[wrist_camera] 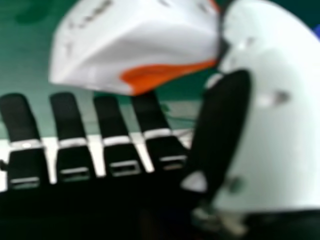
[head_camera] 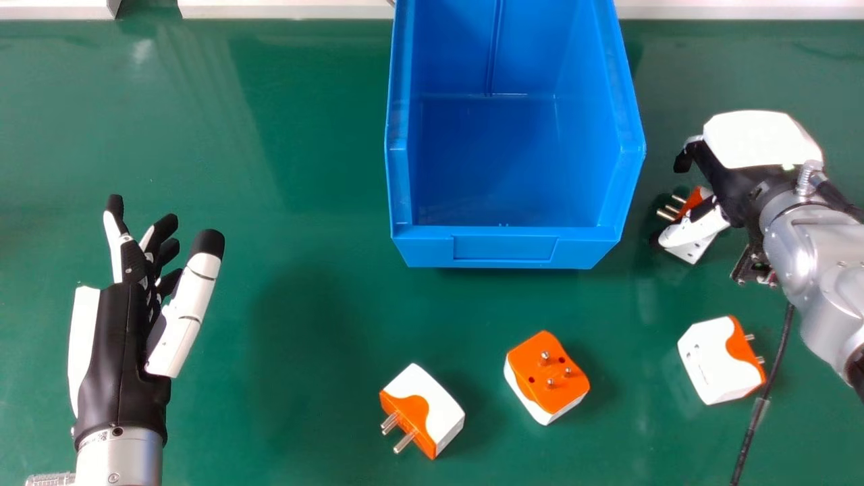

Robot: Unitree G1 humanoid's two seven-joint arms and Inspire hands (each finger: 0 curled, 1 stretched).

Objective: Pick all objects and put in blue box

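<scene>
My right hand point(head_camera: 763, 142) is beside the blue box's right wall, over an orange and white plug adapter point(head_camera: 695, 246) on the green table. Its thumb lies across that adapter in the head view. The right hand view has the adapter point(wrist_camera: 135, 42) beyond the relaxed fingers of my right hand point(wrist_camera: 235, 120) and close by the thumb; the fingers are not curled round it. Three more adapters lie in front of the blue box point(head_camera: 506, 248): one point(head_camera: 439, 412), another with pins up point(head_camera: 550, 378), and one at the right point(head_camera: 715, 364). My left hand point(head_camera: 118, 344) is open at the left.
A black cable point(head_camera: 763, 398) hangs from the right arm, passing close by the rightmost adapter's pins. The box's raised side walls stand between its inside and the right hand. Pale edging point(head_camera: 283, 8) runs along the table's far side.
</scene>
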